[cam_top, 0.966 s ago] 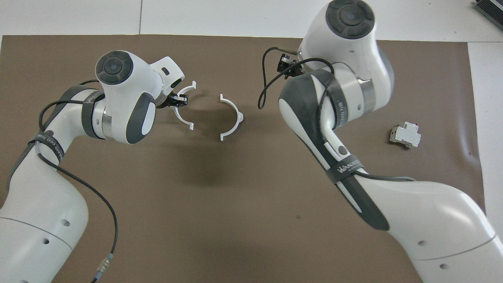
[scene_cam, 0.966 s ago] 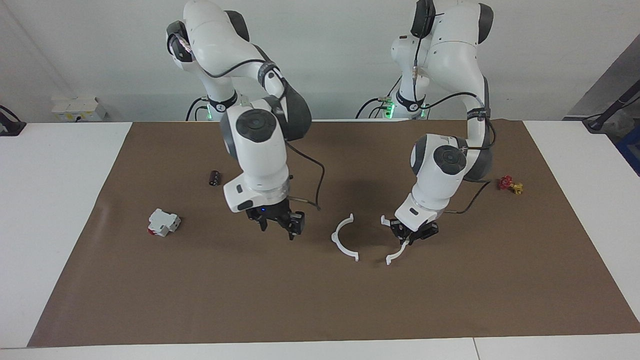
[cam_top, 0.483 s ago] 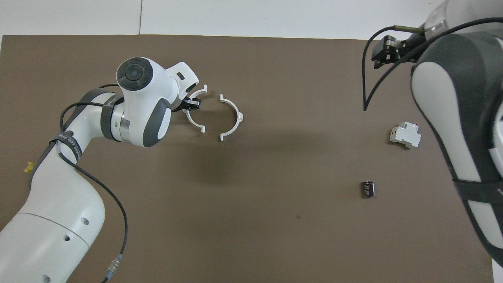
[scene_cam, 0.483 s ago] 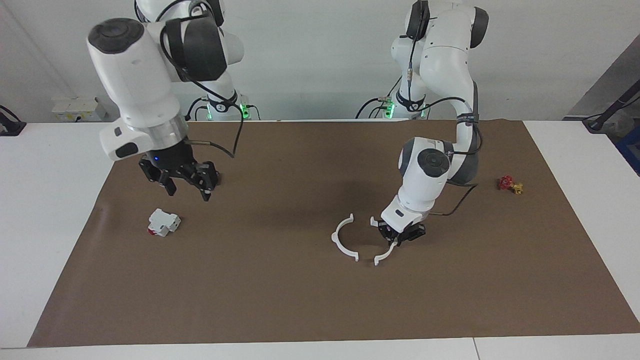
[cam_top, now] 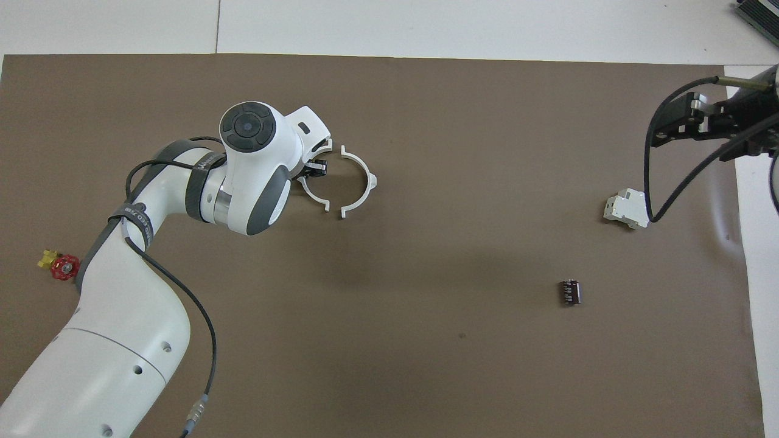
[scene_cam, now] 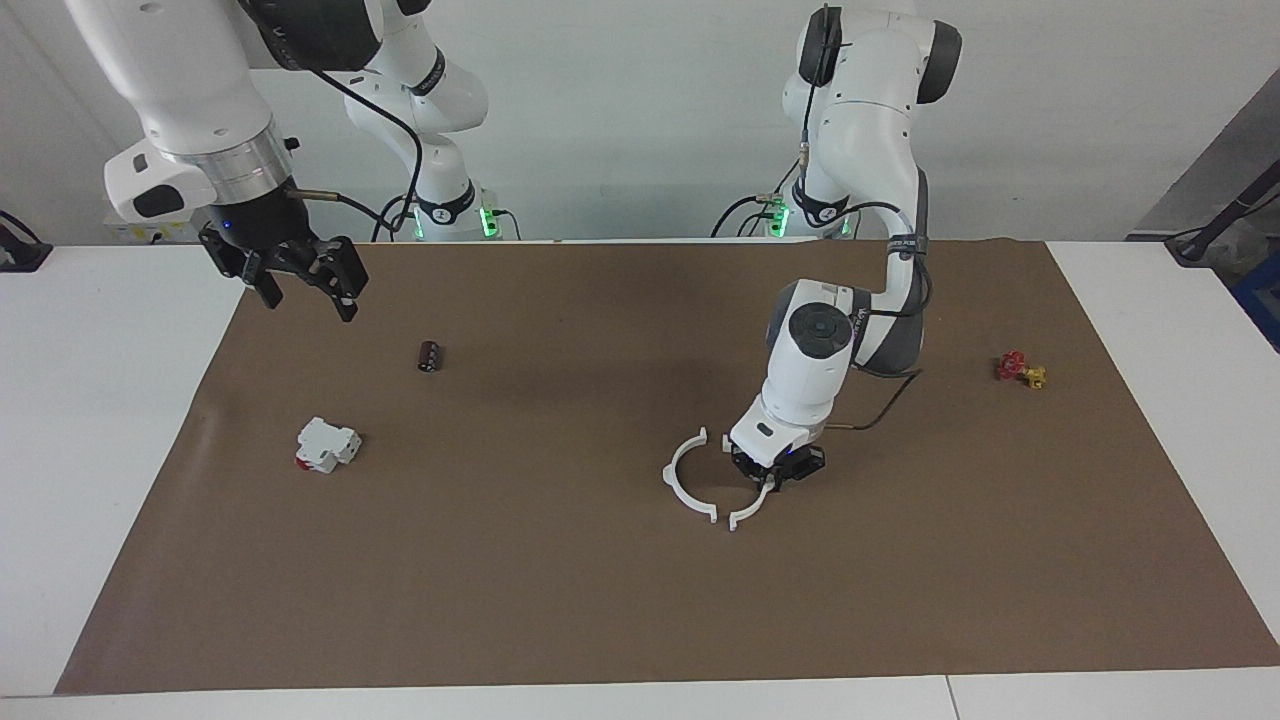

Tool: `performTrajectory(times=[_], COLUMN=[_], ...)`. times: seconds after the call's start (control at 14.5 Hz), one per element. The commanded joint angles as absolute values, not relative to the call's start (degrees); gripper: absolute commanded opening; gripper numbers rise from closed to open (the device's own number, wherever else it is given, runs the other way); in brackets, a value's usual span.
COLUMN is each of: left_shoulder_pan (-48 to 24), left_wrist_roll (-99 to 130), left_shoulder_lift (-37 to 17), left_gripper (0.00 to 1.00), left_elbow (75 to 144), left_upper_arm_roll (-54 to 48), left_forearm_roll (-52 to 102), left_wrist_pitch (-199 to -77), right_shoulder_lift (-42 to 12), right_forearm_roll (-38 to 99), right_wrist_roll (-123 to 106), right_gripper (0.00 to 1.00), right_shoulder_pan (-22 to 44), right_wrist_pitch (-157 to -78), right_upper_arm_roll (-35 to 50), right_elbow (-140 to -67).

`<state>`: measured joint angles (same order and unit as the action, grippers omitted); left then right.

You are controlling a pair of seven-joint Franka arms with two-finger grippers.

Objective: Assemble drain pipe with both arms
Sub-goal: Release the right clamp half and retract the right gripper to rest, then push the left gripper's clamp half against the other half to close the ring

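Brown mat (scene_cam: 600, 600) covered the table (scene_cam: 100, 450).

Two half-ring arcs lay mid-mat with open sides facing: one arc (scene_cam: 686, 477) toward the right arm's end, the other arc (scene_cam: 748, 511) just beside it toward the left arm's end, under the left gripper (scene_cam: 772, 478).

Blocky part (scene_cam: 326, 444) and small cylinder (scene_cam: 429, 355) lay toward the right arm's end, the cylinder nearer the robots.

Small valve (scene_cam: 1019, 369) lay toward the left arm's end.

Right gripper (scene_cam: 296, 279) hung over the mat's edge at the right arm's end.

— From my console, both half-ring arcs (scene_cam: 688, 481) near the left gripper (scene_cam: 768, 478) are plain white on the brown mat (scene_cam: 600, 600).
— I see that too. The blocky part (scene_cam: 327, 445) is white with a red end, the small cylinder (scene_cam: 429, 356) dark, and the valve (scene_cam: 1020, 369) red and yellow.
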<state>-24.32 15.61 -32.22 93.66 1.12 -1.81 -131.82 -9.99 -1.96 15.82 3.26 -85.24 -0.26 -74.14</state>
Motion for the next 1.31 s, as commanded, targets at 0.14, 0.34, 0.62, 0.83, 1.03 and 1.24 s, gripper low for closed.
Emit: performTrajectory(times=[0.14,0.34,0.62,0.83,1.03,1.24], left_shoulder_pan=[-26.5,-28.1,-28.2,-28.7,-29.3,-29.4], left_wrist_roll=[19.2,23.0,23.1,23.2,24.4,25.4], left_shoulder_lift=[-33.9,-33.9,-33.9,-33.8,-33.7,-33.7], left_gripper=[0.00,0.00,0.00,0.00,0.00,0.00], left_elbow=[91.8,91.5,91.6,91.7,91.8,92.1], left_upper_arm_roll=[2.4,2.6,2.6,2.6,2.6,2.6], left_forearm_roll=[-3.8,-8.3,-8.7,-8.8,-8.8,-8.7], left_wrist_pitch=[-131.8,-131.4,-131.0,-129.9,-129.7,-129.8], right_shoulder_lift=[-4.0,-3.9,-3.4,-2.4,-1.9,-1.8], right_forearm_roll=[-1.8,-1.7,-0.6,-0.6,2.6,4.9], right_wrist_roll=[10.7,8.3,8.3,8.8,9.0,10.5], right_gripper=[0.91,0.89,0.92,0.93,0.93,0.93], right_shoulder_pan=[-0.3,-0.4,0.1,0.9,1.1,2.0], right_wrist_pitch=[-90.1,-94.3,-94.7,-91.4,-89.1,-89.3], right_upper_arm_roll=[0.4,-1.7,-2.9,-2.8,-2.5,-2.1], right_elbow=[-84.5,-84.5,-83.2,-82.4,-82.5,-82.8])
